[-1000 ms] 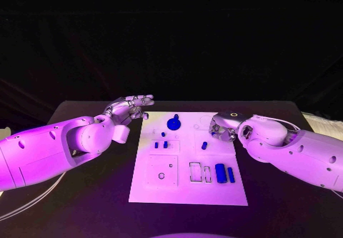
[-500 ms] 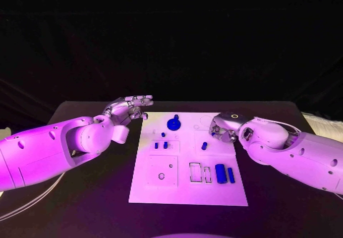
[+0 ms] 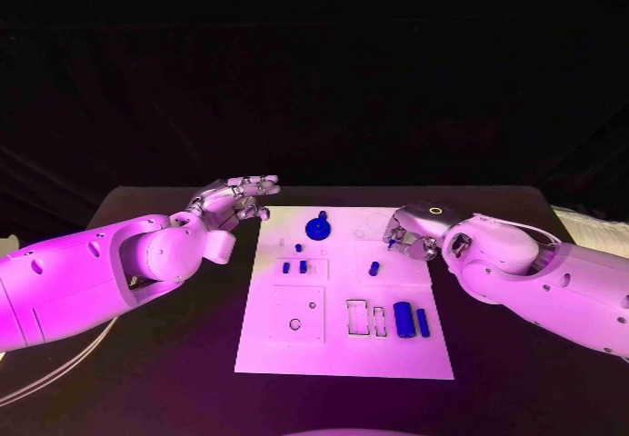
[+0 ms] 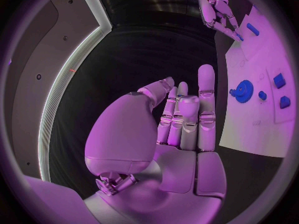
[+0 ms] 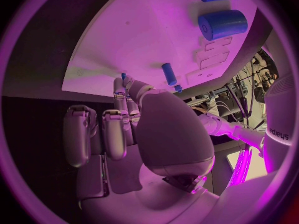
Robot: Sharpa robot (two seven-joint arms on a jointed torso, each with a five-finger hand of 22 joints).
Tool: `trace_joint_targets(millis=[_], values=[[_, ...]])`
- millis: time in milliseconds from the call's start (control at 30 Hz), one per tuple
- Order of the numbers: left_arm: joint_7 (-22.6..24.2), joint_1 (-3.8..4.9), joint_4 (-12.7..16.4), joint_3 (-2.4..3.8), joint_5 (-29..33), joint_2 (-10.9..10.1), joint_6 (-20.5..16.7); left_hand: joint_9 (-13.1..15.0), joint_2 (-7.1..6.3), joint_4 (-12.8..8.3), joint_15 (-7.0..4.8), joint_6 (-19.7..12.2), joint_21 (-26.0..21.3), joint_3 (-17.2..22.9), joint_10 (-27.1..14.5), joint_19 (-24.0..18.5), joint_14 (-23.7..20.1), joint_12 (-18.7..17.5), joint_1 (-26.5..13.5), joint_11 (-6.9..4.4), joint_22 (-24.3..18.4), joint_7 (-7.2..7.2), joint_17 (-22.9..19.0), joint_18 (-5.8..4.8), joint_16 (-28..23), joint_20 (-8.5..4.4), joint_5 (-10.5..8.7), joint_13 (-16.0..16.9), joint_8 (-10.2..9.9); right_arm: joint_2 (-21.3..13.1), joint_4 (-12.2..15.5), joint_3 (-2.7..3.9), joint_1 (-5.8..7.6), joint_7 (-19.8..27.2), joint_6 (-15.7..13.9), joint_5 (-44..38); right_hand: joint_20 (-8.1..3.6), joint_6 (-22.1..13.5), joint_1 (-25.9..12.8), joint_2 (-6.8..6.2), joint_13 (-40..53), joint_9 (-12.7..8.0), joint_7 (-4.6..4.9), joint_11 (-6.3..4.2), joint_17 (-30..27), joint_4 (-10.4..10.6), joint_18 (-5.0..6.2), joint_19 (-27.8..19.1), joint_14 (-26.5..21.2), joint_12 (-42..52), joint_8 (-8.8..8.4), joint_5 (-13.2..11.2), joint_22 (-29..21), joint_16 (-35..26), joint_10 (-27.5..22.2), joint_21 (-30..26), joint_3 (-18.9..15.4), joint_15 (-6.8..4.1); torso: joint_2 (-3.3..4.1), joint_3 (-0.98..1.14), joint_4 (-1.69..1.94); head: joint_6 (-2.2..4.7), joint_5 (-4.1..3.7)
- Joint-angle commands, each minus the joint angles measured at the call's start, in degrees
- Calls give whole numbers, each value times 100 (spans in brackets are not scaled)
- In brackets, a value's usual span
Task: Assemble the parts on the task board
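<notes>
The white task board (image 3: pixel 344 350) lies in the middle of the table. A blue gear (image 3: pixel 319 224) stands at its far end, with small blue pegs (image 3: pixel 295 266) nearer and a blue cylinder (image 3: pixel 404 319) at the right. My right hand (image 3: pixel 409 238) hovers over the board's far right part, fingers curled down, thumb and a finger pinching a small blue part (image 5: pixel 123 76) just above the board (image 5: pixel 143 40). A blue peg (image 5: pixel 168 73) lies close by. My left hand (image 3: pixel 240 200) is held up beside the board's far left corner, fingers apart and holding nothing (image 4: pixel 181 119).
A thin blue bar (image 3: pixel 422 319) lies beside the cylinder, next to several rectangular slots (image 3: pixel 359 314). A square recessed plate (image 3: pixel 297 312) takes up the board's near left. Black table surrounds the board on all sides.
My right forearm has shifted slightly to the right; its hand stays over the board's far right part. The left hand has not moved.
</notes>
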Motion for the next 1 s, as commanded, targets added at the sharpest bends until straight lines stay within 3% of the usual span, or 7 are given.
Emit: trace_joint_targets(millis=[33, 300, 500, 767, 900, 1000], values=[[14, 1, -3, 2, -6, 0, 70, -6, -17, -30, 22, -55, -23, -1, -49, -31, -40, 39, 47, 21, -11, 15, -9, 108, -24, 4, 6, -7, 34, -54, 108, 16, 9, 31, -188, 34, -31, 20, -36, 4, -11, 67, 39, -17, 698, -29, 43, 25, 455, -42, 25, 16, 188, 24, 0, 29, 10, -16, 2, -1, -4, 0, -4], [6, 0, -8, 0, -6, 0, 89, -6, -17, -30, 24, -62, -25, -6, -59, -31, -43, 42, 43, 24, -13, 18, -14, 107, -25, 6, 5, -7, 34, -186, 419, 59, 22, 54, -295, 138, -30, 21, -41, -3, -12, 70, 43, -14, 703, -34, 42, 28, 456, -45, 24, 16, 193, 28, 1, 33, 10, -15, 2, -4, 2, 7, -13], [7, -3, -4, -1, -6, -4, 95, -6, -17, -30, 24, -62, -25, -6, -59, -31, -43, 42, 43, 24, -13, 18, -14, 107, -25, 6, 5, -7, 34, -242, 994, 85, 22, 106, -386, 252, -28, 23, -34, -12, -13, 75, 53, -6, 705, -56, 41, 29, 456, -50, 22, 18, 194, 29, 5, 34, 20, -11, 6, -2, 1, 3, 41], [8, -6, 18, -1, -6, 18, 108, -6, -16, -32, 26, -68, -27, -8, -65, -32, -45, 44, 41, 26, -14, 20, -19, 107, -26, 7, 5, -8, 34, -23, 1444, 89, -36, 188, -346, 316, -23, 21, -23, -16, -17, 82, 70, 4, 698, -90, 43, 26, 454, -59, 15, 19, 187, 25, 6, 29, 42, -5, 0, -16, 10, -88, 207], [8, -6, 38, -2, -6, 29, 110, -6, -16, -32, 26, -70, -28, -9, -68, -32, -46, 46, 40, 27, -14, 21, -21, 107, -26, 8, 5, -8, 35, 161, 1478, 81, -151, 236, -294, 325, -22, 19, -20, -16, -18, 84, 75, 8, 698, -99, 44, 24, 453, -62, 12, 20, 184, 24, 4, 27, 49, -3, 3, -26, 8, -128, 313], [9, -6, 54, -2, -6, 35, 110, -6, -16, -33, 27, -72, -28, -10, -70, -32, -47, 47, 39, 27, -15, 21, -23, 106, -26, 8, 5, -8, 35, 317, 1405, 62, -251, 275, -259, 326, -20, 17, -18, -16, -19, 85, 79, 11, 695, -108, 44, 24, 453, -64, 10, 21, 182, 23, 1, 26, 55, -1, 3, -16, 7, -161, 390]])
